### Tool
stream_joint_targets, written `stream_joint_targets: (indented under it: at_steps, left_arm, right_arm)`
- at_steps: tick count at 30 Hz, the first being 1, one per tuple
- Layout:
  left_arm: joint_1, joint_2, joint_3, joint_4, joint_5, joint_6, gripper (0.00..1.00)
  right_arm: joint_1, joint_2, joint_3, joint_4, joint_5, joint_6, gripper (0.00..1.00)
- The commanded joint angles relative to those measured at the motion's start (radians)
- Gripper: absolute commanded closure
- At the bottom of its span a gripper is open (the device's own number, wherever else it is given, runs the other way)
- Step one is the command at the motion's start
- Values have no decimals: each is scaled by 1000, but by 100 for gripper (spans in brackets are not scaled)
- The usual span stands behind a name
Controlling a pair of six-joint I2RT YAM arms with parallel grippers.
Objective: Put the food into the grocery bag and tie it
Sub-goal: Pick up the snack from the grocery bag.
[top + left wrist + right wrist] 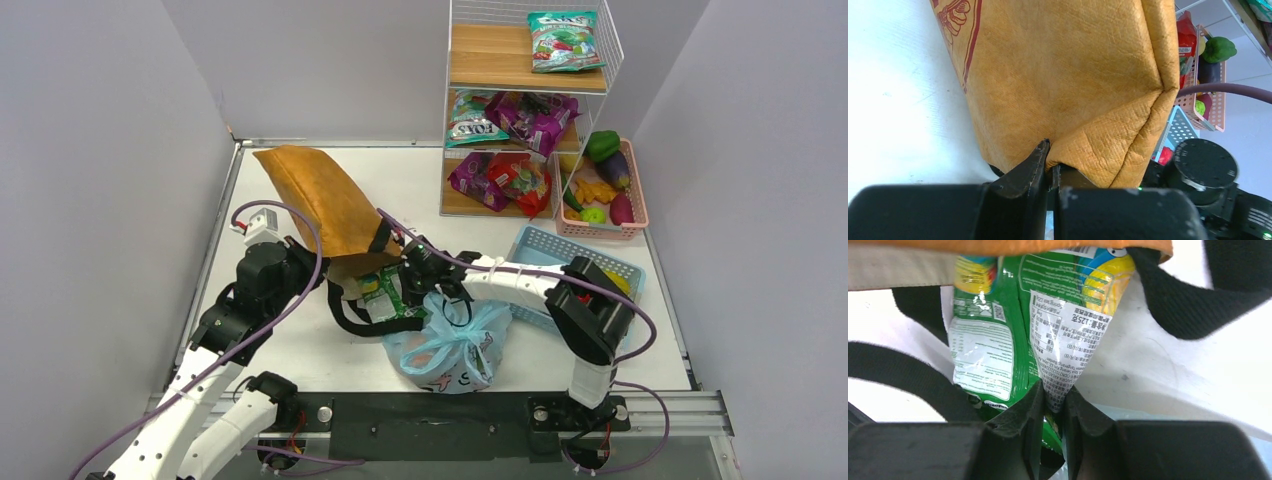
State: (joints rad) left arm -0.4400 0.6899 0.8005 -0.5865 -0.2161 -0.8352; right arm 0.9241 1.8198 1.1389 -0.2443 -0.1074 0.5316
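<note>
Pinching a fold at the bottom edge of the tan-orange tote, the left gripper has its jaws pressed nearly together on the stiff fabric and holds the tote tilted, base raised toward the back of the table and mouth pointing down toward the near side. One green snack packet hangs out of that mouth between the tote's black straps. The right gripper is narrowed onto the lower corner of the snack packet with the white printed label, its jaws gripping that corner from both sides; the other half of the packet's back lies just beside it on the left. The grocery bag, light blue and crinkled, sits on the table near the front edge between the two arms, just below the right gripper, with its handles standing up and a pale orange shape showing through the plastic. To the right stands a blue basket, and beyond it a pink basket holds a green pepper and other vegetables beside a wire shelf of snack bags.
</note>
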Motion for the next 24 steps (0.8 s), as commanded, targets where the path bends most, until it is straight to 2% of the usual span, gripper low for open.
stream_joint_targets:
  at_steps: [1,7,12,21,24]
  left_arm:
    - [-6,-5,3,42,0,-22,100]
    - [-6,-4,2,47,-7,-29,100]
    - [-6,-2,0,49,-4,-34,100]
    - [-7,-7,-5,61,7,-46,100]
    - [-6,-10,-8,66,11,-51,100]
  right_arm:
    - [7,-145,43,-65,93,-63,92]
    - [55,-225,86,-125,126,-98,93]
    - [59,-258,124,-127,124,-59,93]
    - [36,-248,121,39,140,79,97]
    - [3,-212,115,99,60,175,100]
